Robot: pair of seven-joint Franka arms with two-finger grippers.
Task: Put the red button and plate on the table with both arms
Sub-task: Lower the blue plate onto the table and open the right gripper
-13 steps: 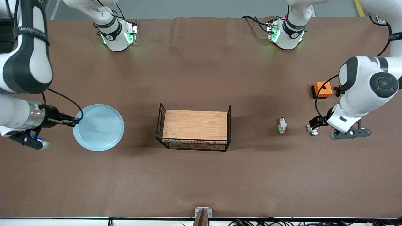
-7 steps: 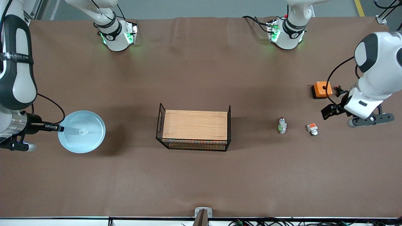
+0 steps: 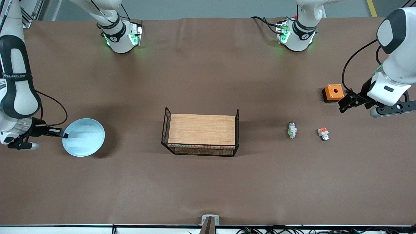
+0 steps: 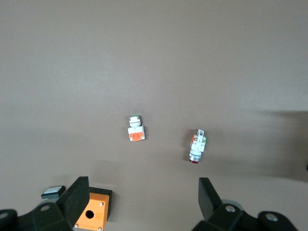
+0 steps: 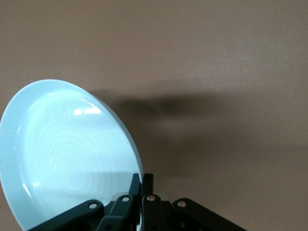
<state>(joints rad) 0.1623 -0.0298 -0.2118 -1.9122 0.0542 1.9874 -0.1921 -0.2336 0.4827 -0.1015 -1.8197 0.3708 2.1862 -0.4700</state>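
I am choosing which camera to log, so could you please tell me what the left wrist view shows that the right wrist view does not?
Only the left wrist view shows the red button, the white block with an orange top, the orange box and the open left hand. Only the right wrist view shows the plate, tilted and gripped at its rim by the shut right hand. Both show the brown table.

Right gripper (image 3: 63, 135) fingers pinched shut; left gripper (image 3: 345, 104) fingers spread wide

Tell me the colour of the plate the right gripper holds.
Pale blue plate, clearest in the right wrist view.
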